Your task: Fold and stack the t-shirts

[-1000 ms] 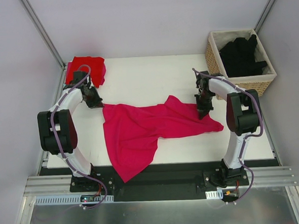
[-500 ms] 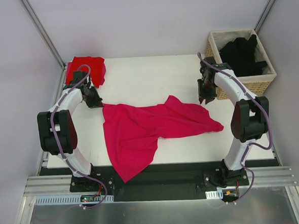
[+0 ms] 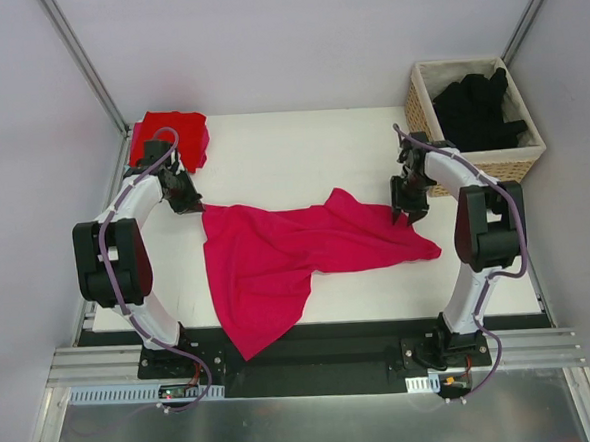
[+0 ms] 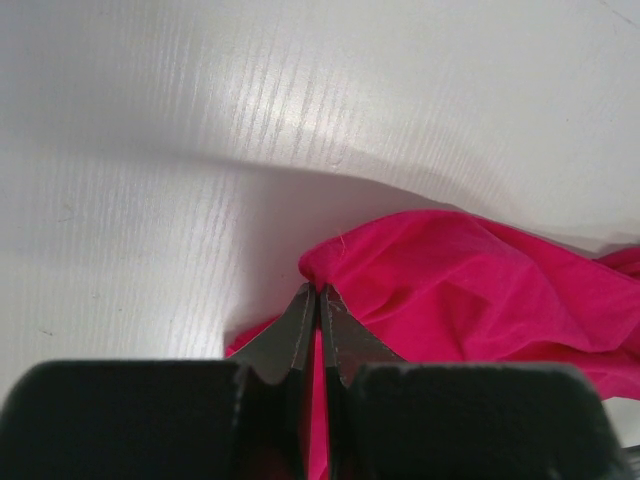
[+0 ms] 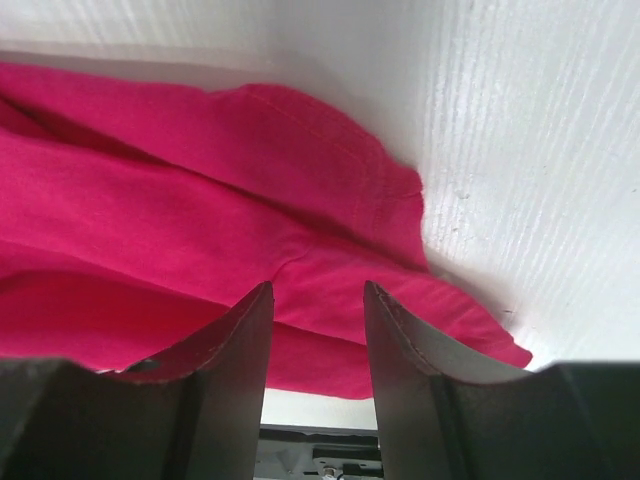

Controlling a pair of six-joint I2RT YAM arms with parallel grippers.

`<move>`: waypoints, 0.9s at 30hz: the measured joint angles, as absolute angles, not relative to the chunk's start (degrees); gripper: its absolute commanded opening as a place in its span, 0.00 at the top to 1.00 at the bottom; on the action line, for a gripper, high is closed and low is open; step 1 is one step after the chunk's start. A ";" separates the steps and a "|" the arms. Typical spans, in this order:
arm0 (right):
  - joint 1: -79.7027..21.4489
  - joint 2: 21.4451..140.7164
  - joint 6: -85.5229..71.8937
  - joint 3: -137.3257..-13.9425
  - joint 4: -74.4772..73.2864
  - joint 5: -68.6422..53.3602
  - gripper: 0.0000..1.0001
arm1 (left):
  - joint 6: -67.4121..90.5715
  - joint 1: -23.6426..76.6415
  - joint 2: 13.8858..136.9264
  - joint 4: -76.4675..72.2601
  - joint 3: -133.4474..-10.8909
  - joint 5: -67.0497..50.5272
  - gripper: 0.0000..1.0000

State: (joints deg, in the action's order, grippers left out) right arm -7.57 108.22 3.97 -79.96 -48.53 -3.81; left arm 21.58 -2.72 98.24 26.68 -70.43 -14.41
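Checking the left pincer first: its jaws were pressed together, tips nipping a small fold at the edge of the magenta t-shirt. Cloth showed on both sides of the closed fingers in the left wrist view, so I read that as a grip on the shirt's upper-left corner. That corner sat at the left side of the bench, and the fold cast a shadow on the white surface behind it.

Right pincer was partway open, with a clear gap between the fingers and nothing in it. It hung just over the shirt's right end. In the right wrist view I saw a seamed hem and a pointed cloth tip below and past the fingers. I couldn't tell whether the tips touched the cloth.

The shirt lay spread and rumpled across the middle of the bench, unfolded, stretching from the left pincer to the right one. One broad flap ran down left of centre and reached past the near edge.

Red t-shirt was lying folded at the far-left corner of the bench, just behind the left pincer and apart from the magenta one. Black t-shirts were piled in the wicker basket at the far-right corner, beyond the right pincer.
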 measured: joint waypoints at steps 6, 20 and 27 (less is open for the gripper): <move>-6.94 108.51 4.58 -79.02 -47.51 -5.02 0.56 | 21.58 -2.72 98.13 26.68 -70.41 -14.44 1.00; -6.94 110.37 4.97 -78.08 -46.68 -6.04 0.66 | 21.26 -2.72 97.56 26.72 -70.37 -14.44 1.00; -6.94 111.35 5.21 -78.06 -46.72 -6.00 0.90 | 20.27 -2.74 96.29 26.89 -70.35 -14.44 1.00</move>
State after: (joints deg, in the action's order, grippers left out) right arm -6.94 111.35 5.21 -78.06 -46.72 -6.00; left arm 20.27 -2.74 96.29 26.89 -70.35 -14.44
